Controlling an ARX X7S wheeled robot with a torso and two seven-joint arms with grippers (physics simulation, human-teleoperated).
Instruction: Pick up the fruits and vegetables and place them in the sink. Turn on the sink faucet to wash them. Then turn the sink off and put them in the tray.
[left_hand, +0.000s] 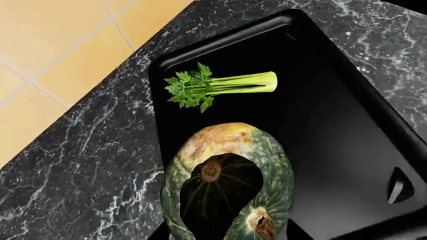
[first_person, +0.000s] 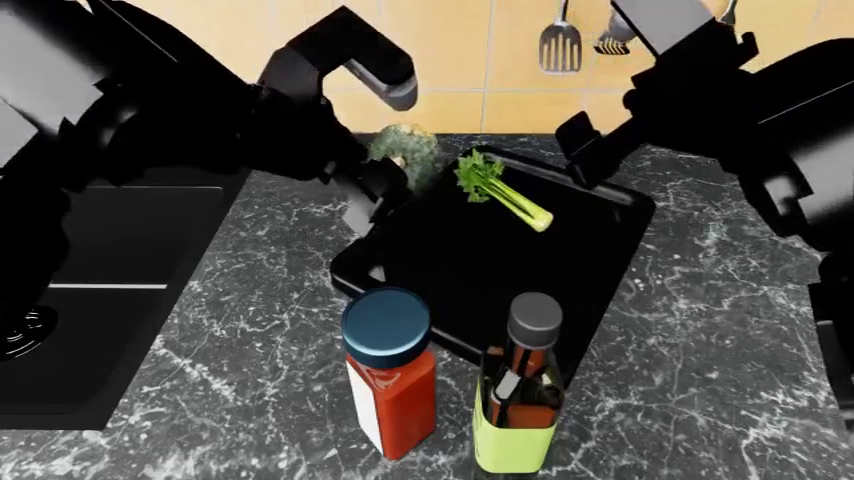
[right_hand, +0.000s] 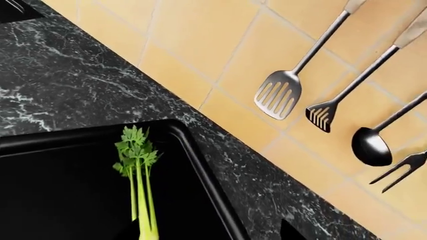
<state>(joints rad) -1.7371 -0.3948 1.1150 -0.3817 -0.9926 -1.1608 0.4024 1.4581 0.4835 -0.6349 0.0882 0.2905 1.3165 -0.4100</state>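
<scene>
The ribbed dark-green squash sits between the jaws of my left gripper, which is shut on it. In the head view the squash hangs over the far left corner of the glossy black tray. Whether it touches the tray I cannot tell. The leafy celery lies inside the tray, apart from the squash. My right gripper hovers open above the tray's far side, with the celery lying below it, close to one finger. The matte-black sink is at the left. The faucet is hidden.
A red sauce bottle with a blue cap and a yellow-green oil bottle stand in front of the tray. Metal utensils hang on the tiled wall behind the marble counter.
</scene>
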